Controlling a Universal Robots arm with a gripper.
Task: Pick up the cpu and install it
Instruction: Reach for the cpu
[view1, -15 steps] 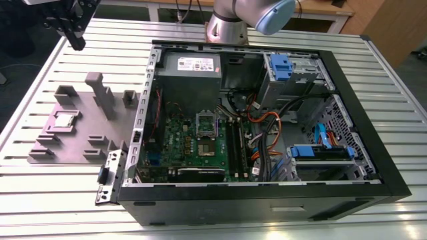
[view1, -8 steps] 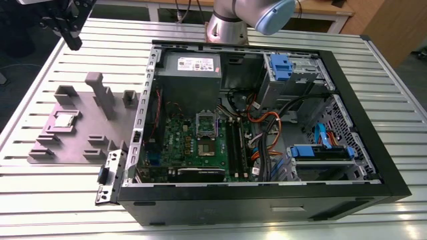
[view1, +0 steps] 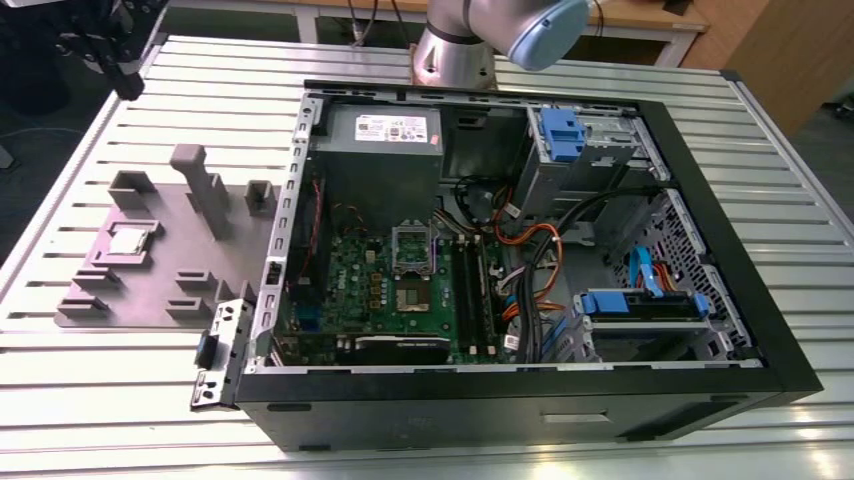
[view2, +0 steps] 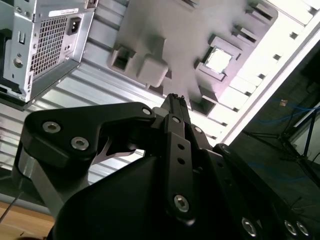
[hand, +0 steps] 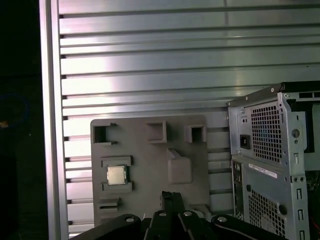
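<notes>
The cpu (view1: 130, 241) is a small silver square lying in a recess of the grey fixture plate (view1: 167, 285), at the exterior view's left beside the open computer case (view1: 534, 400). Both wrist views show the cpu (view2: 218, 60) (hand: 116, 175) from well above, still seated in the plate (hand: 150, 150). My gripper (hand: 170, 195) (view2: 175, 96) hangs high over the plate, off to one side of the chip, its black fingers closed together with nothing between them. On the green motherboard the socket (view1: 408, 292) lies bare, with its metal frame (view1: 411, 238) swung up.
The case holds a grey power supply (view1: 384, 135), blue drive brackets (view1: 645, 303) and bundles of cables (view1: 534, 250). Upright grey posts (view1: 200, 185) rise from the fixture plate. The arm's base (view1: 454, 50) stands behind the case on the slatted metal table (view1: 134, 400).
</notes>
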